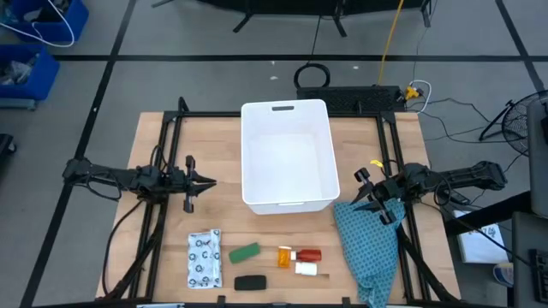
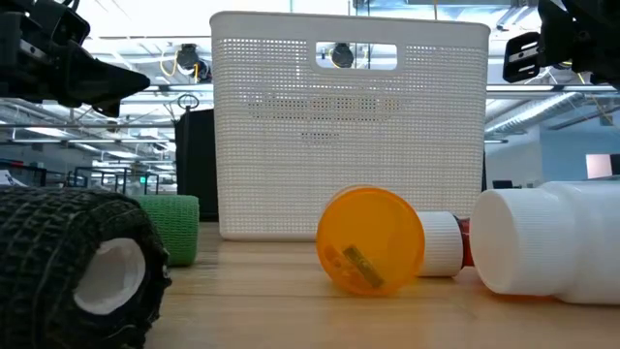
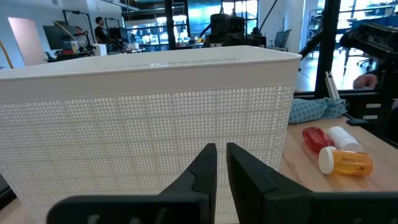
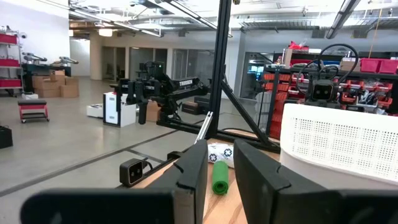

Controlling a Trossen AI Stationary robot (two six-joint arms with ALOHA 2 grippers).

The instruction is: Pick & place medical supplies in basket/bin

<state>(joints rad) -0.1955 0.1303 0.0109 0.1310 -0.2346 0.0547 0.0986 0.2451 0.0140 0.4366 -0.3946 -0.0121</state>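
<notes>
Black roll [image 2: 73, 267]: foreground, unpicked
Supplies: row before tub [image 1: 287, 154], within reach
Left gripper [image 1: 208, 181]: nearly pressed together, empty
Right gripper [image 1: 358, 195]: narrow gap, empty

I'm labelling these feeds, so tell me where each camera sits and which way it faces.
High: overhead, looking down; both arms flank the white bin.
Low: tabletop level, facing the orange vial and bin; arms hang at top corners.
Left wrist: on left arm, facing the bin wall; left hand nearly shut.
Right wrist: on right arm; right hand empty.
Shared: bin in all.
</notes>
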